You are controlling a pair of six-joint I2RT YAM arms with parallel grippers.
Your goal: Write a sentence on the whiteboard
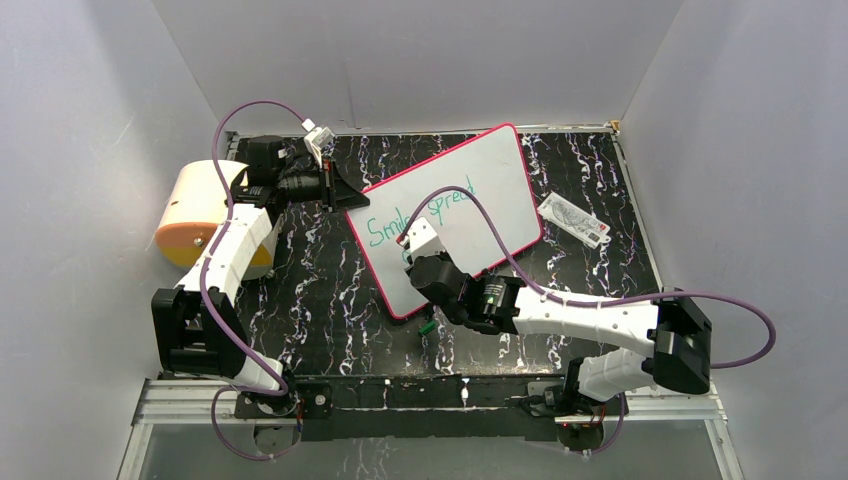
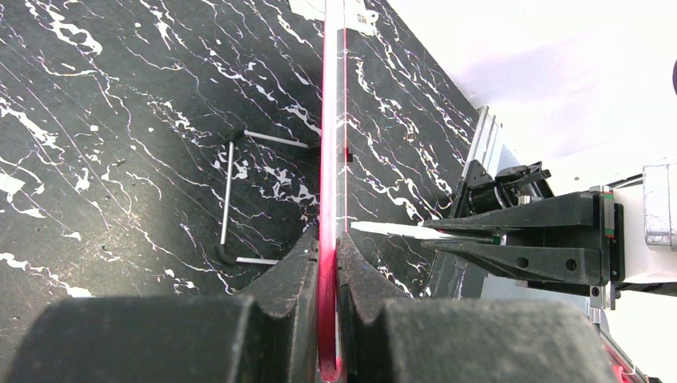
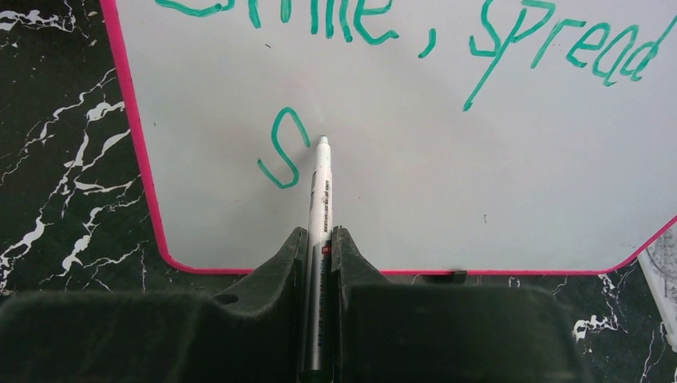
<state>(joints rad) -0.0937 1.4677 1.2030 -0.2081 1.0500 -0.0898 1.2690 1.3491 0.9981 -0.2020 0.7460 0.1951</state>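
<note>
The whiteboard [image 1: 480,190] is propped up askew on the table [image 1: 320,290], toward its far middle. The left gripper [image 1: 345,195] pinches the board's far-left edge between its jaws. The right gripper [image 1: 425,265] sits over the board's near-left part, clamped on a marker [image 3: 321,191]. The sentence [image 3: 371,24] runs along the far side, with 1 letter below it, and the marker's tip stands just right of that letter. A packet [image 1: 575,220] lies on the table near the board's right edge. A roll [image 1: 195,210] sits left of the left arm.
</note>
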